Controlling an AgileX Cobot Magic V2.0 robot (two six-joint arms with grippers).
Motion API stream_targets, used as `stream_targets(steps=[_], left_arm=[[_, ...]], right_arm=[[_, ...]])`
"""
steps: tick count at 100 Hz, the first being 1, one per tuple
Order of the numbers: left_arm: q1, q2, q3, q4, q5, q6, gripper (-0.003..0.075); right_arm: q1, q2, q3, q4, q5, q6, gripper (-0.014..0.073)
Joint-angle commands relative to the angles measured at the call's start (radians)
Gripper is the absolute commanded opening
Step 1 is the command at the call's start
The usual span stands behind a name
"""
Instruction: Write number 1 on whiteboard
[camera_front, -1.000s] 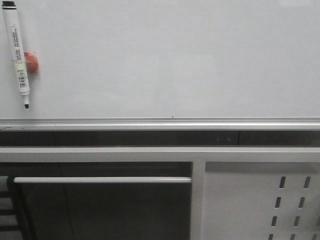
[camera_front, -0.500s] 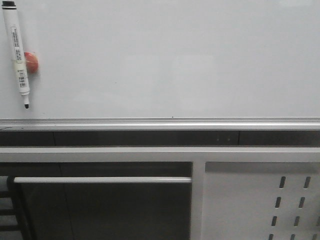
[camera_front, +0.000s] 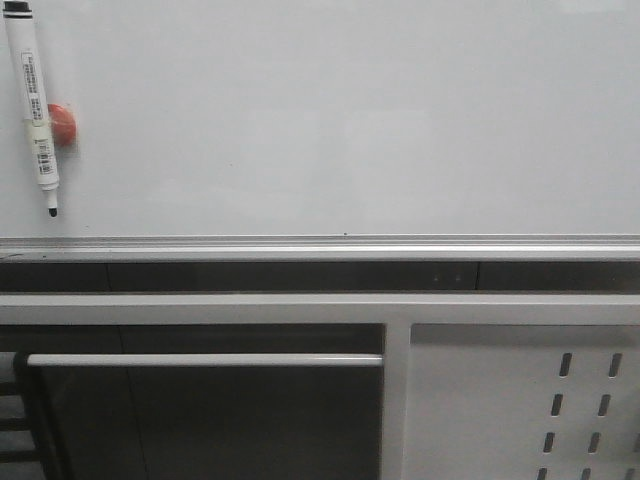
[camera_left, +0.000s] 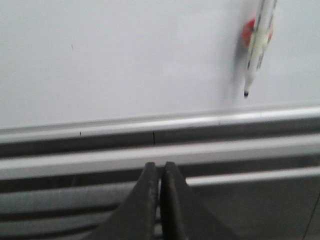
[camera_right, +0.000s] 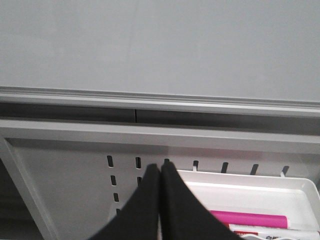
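Whiteboard (camera_front: 350, 120) blank | marker (camera_front: 33, 110) upright, tip down | both end effectors pressed together, empty

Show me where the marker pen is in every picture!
Front view: the marker pen hangs tip down at the far left of the whiteboard, over a red magnet.
Left wrist view: the pen shows blurred, near the same magnet.
Right wrist view: that pen is not in it.
Shared landmark: the board's silver bottom rail.
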Motion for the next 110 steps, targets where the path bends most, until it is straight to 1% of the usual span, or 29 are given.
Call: stream_targets(steps=[1,11,15,19,22,27,29,30,36,37,47,53,58,60,64,65,66,70,74,84,110], left_arm=[[-0.008,-0.027,0.021,-0.101,-0.236,-0.005,-0.0018],[-0.008,-0.027,0.021,-0.184,-0.393,-0.005,-0.0018],[-0.008,-0.027,0.021,-0.189,-0.435,-0.005,-0.0018],[-0.008,-0.027,0.021,-0.189,-0.477,-0.005,-0.0018],[-0.008,-0.027,0.021,-0.189,-0.491,-0.005,-0.0018],[-0.008,-0.027,0.021,-0.189,-0.517,-0.005,-0.0018],[-0.008,-0.027,0.021,-0.189,-0.519,-0.005,-0.0018],[-0.008,-0.027,0.021,-0.189,-0.523,-0.005,-0.0018],[-0.008,-0.027,0.021,-0.189,-0.524,-0.005,-0.0018],[-0.008,-0.027,0.021,-0.189,-0.524,-0.005,-0.0018],[-0.008,-0.027,0.021,-0.189,-0.522,-0.005,-0.0018],[-0.008,-0.027,0.021,-0.189,-0.524,-0.005,-0.0018],[-0.008,-0.027,0.021,-0.202,-0.540,-0.015,-0.0018],[-0.008,-0.027,0.021,-0.211,-0.552,-0.029,-0.0018],[-0.008,-0.027,0.021,-0.243,-0.585,-0.065,-0.0018],[-0.008,-0.027,0.021,-0.243,-0.592,-0.072,-0.0018],[-0.008,-0.027,0.021,-0.257,-0.607,-0.084,-0.0018],[-0.008,-0.027,0.021,-0.286,-0.645,-0.104,-0.0018],[-0.008,-0.027,0.021,-0.310,-0.696,-0.112,-0.0018],[-0.008,-0.027,0.019,-0.320,-0.778,-0.112,-0.0018],[-0.008,-0.027,0.019,-0.322,-0.756,-0.109,-0.0018]], right_arm=[[0.001,-0.012,0.028,0.040,-0.135,-0.003,-0.0061],[0.001,-0.012,0.028,0.072,-0.289,0.006,-0.0061],[0.001,-0.012,0.028,0.130,-0.357,0.023,-0.0061],[0.001,-0.012,0.028,0.191,-0.461,0.031,-0.0061],[0.001,-0.012,0.028,0.211,-0.505,0.031,-0.0061],[0.001,-0.012,0.028,0.211,-0.620,0.031,-0.0061],[0.001,-0.012,0.028,0.211,-0.647,0.031,-0.0061],[0.001,-0.012,0.028,0.211,-0.690,0.031,-0.0061],[0.001,-0.012,0.028,0.211,-0.786,0.031,-0.0061],[0.001,-0.012,0.028,0.211,-0.824,0.031,-0.0061],[0.001,-0.012,0.028,0.214,-0.941,0.031,-0.0061],[0.001,-0.012,0.028,0.214,-0.970,0.031,-0.0061],[0.001,-0.012,0.025,0.225,-0.984,0.059,-0.0061],[0.001,-0.012,0.023,0.254,-0.982,0.088,-0.0061],[0.001,-0.012,0.011,0.360,-0.959,0.168,-0.0061],[0.001,-0.012,0.011,0.360,-0.954,0.178,-0.0061],[0.001,-0.012,0.007,0.401,-0.943,0.190,-0.0061],[0.001,-0.012,-0.002,0.434,-0.913,0.192,-0.0061],[0.001,-0.012,-0.009,0.434,-0.880,0.192,-0.0061],[0.001,-0.012,-0.022,0.432,-0.886,0.192,-0.0061],[0.001,-0.012,-0.027,0.446,-0.913,0.192,-0.0061]])
